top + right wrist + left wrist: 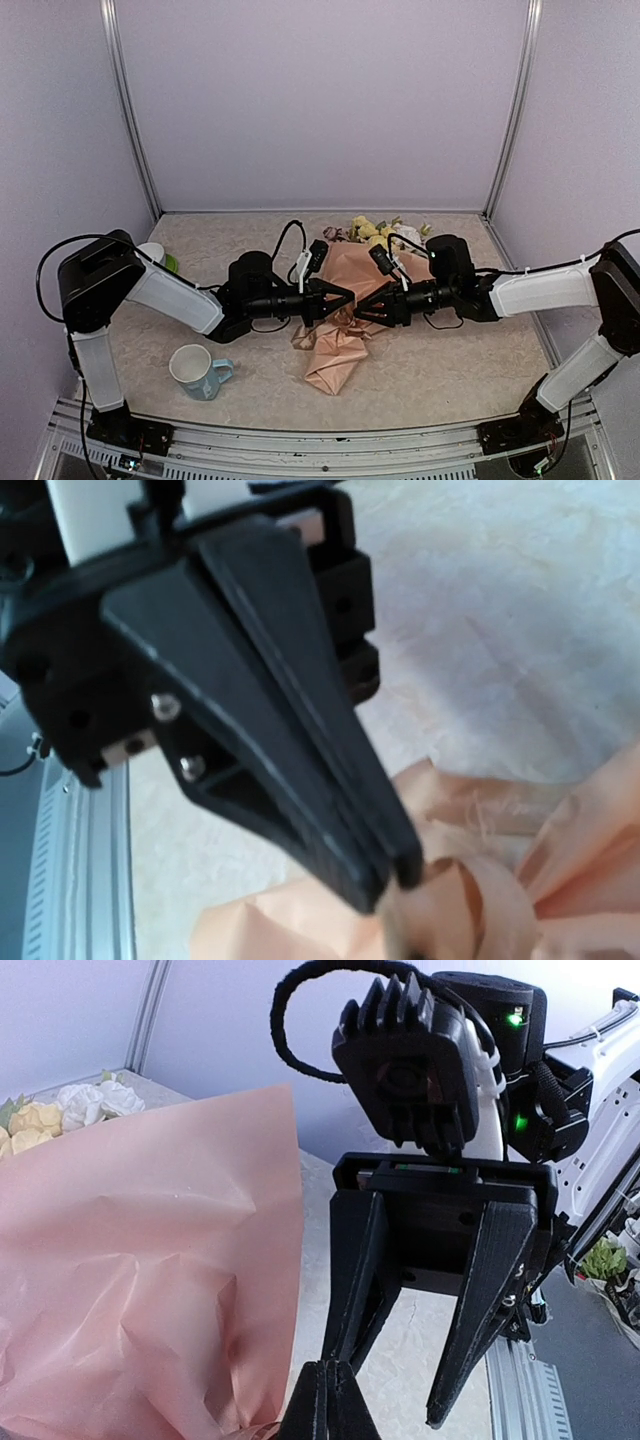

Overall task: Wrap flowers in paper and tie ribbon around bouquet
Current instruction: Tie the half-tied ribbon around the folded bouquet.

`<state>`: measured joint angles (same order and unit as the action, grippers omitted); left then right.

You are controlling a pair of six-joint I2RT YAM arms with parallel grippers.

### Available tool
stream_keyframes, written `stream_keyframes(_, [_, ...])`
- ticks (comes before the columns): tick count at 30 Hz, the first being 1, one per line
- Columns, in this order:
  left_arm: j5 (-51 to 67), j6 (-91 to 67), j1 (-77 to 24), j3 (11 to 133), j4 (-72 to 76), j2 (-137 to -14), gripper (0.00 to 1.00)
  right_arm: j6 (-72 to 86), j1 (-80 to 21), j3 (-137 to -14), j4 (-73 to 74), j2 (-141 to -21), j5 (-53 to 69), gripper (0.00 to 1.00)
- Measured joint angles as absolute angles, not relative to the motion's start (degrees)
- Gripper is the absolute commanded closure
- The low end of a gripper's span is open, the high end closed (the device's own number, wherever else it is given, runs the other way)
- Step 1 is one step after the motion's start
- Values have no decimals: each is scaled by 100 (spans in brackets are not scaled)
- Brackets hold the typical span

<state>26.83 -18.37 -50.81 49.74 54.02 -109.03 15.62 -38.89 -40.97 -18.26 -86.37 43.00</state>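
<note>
Bouquet: mixed artificial flowers (375, 230), yellow, white and pink blooms showing, rolled in a thin sheet of peach-pink wrapping paper (348, 264). It lies on the mottled beige tabletop (460, 370) about midway between the left and right edges. Blooms point to the far edge; the crumpled paper tail points to the near edge.

Left gripper (350, 298): jaws fully together. It reaches in level from the left and meets the bundle at its narrow waist. In the right wrist view the joined tips (392, 878) press against a loop of flat tan satin ribbon (478, 900) gathered on the paper. Blur at the contact; cannot tell if a strand is pinched between them.

Right gripper (361, 312): jaws parted. It comes in from the right, just beside the left tips at the same waist. The left wrist view shows its two fingers (480, 1300) spread with nothing between them, beside the standing paper edge (160, 1260) and the pale blooms (85, 1108) beyond.

Pale blue ceramic mug (197, 370): upright toward the near-left corner, handle to the right, well apart from the bundle.
</note>
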Motion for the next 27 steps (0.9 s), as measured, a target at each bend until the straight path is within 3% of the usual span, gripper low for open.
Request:
stream_keyframes(9, [2860, -1999, -5076, 4976, 5487, -10980, 100, 1363, -3997, -4034, -2141, -8858, 3955, 74])
stream_keyframes(17, [2930, -2056, -5076, 4976, 5527, -11015, 100, 1326, -4084, -4034, -2397, -9019, 3881, 78])
stream_keyframes(19, [2932, -2060, -5076, 4976, 5529, -11017, 100, 1304, -4110, -4034, -2421, -9083, 3879, 84])
stream_keyframes(21, [2932, -2060, -5076, 4976, 5527, -11021, 100, 1284, -4136, -4034, -2436, -9153, 3879, 98])
stream_keyframes(23, [2932, -2060, -5076, 4976, 5524, -11028, 100, 1275, -4158, -4034, -2449, -9194, 3865, 100])
stream_keyframes(24, [2932, -2062, -5076, 4976, 5522, -11032, 96, 1275, -4163, -4034, -2462, -9196, 3852, 100])
stream_keyframes(27, [2928, -2049, -5076, 4984, 5516, -11032, 59, 1288, -4165, -4034, -2473, -9194, 3776, 100])
